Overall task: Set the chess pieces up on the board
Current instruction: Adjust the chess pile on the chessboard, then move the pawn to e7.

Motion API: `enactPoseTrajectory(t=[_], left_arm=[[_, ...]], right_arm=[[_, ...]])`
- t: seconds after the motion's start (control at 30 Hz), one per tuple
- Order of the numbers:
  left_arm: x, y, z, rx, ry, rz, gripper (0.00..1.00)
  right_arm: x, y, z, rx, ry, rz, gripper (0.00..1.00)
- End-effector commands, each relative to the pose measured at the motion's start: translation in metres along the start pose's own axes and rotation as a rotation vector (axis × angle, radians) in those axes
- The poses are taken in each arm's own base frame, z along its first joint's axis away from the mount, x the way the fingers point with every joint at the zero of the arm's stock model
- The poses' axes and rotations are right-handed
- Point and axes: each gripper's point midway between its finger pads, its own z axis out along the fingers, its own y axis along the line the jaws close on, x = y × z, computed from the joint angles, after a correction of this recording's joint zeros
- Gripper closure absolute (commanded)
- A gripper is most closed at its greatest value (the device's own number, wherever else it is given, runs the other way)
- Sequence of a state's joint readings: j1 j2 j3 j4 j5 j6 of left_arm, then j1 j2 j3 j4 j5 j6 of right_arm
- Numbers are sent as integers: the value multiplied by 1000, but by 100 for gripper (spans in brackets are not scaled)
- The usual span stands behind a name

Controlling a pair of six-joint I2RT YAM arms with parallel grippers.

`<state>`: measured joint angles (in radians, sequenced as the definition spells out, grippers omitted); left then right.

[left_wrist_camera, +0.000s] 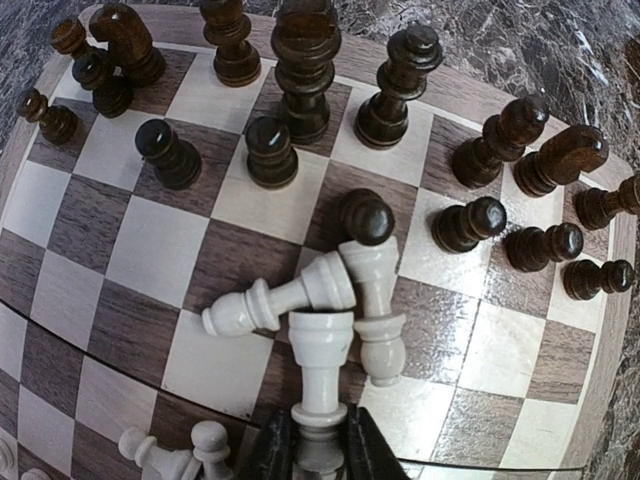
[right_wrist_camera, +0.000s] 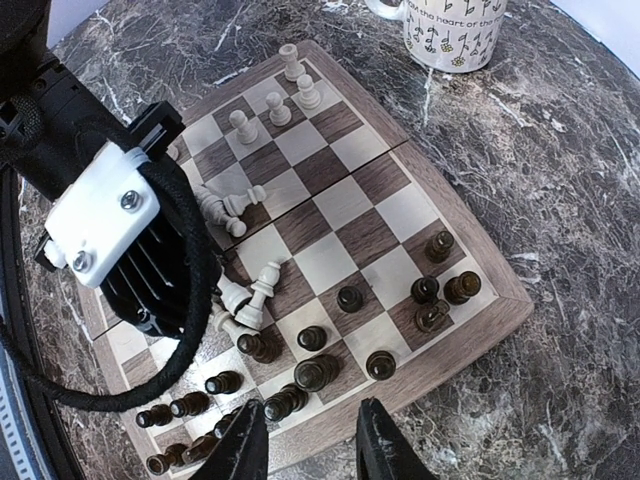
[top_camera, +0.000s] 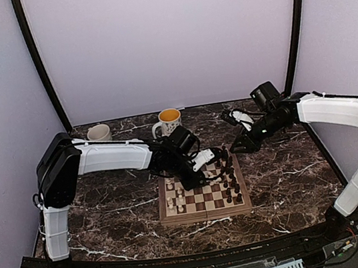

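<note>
While it reaches in over the square wooden chessboard with tan and dark brown checks (top_camera: 204, 214), the left end effector (left_wrist_camera: 318, 442) is clenched on the head of one cream-white turned chess piece (left_wrist_camera: 320, 360), its two black fingers (left_wrist_camera: 268, 455) pressed against either side. That piece lies in a heap of three white pieces near the middle of the board, touching a toppled white piece (left_wrist_camera: 268, 302) on one side and another white piece (left_wrist_camera: 378, 310) on the other. A dark brown pawn (left_wrist_camera: 365, 216) stands at the heap's far end.

Behind the board, on the dark marbled bench (top_camera: 109, 205), stand two mugs: a beige one (top_camera: 99, 132) and a white one with a yellow inside (top_camera: 168, 118). What they hold cannot be made out.

Five white pieces (right_wrist_camera: 288, 62) stand upright at the board's left end. The dark pieces (top_camera: 229, 177) crowd its right end, too bunched to count.

The right end effector (right_wrist_camera: 312, 418) hangs released off the board's right edge, jaws apart and holding nothing.
</note>
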<state>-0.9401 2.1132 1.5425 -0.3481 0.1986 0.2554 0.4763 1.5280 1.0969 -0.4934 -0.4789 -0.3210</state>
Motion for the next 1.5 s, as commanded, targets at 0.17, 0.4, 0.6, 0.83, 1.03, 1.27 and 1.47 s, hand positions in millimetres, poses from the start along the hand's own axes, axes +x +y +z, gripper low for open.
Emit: enactPoseTrajectory(t=[0.17, 0.4, 0.6, 0.83, 1.03, 1.27, 1.47], left_arm=[[26, -7, -16, -7, 61, -24, 88], [19, -5, -25, -40, -15, -26, 91], [14, -4, -28, -48, -59, -31, 92], [12, -4, -31, -56, -98, -37, 92], [15, -4, -32, -65, -115, -48, 92], [18, -4, -38, -86, -141, -57, 93], [17, -5, -38, -82, -147, -60, 93]], right_arm=[[1, 2, 6, -43, -9, 2, 69], [5, 11, 25, -133, 29, 40, 69], [2, 22, 49, -145, 112, 15, 70], [-2, 34, 67, -158, 172, -19, 70], [4, 38, 78, -163, 222, -26, 70], [12, 48, 86, -192, 265, -54, 68], [16, 53, 96, -192, 301, -66, 67]])
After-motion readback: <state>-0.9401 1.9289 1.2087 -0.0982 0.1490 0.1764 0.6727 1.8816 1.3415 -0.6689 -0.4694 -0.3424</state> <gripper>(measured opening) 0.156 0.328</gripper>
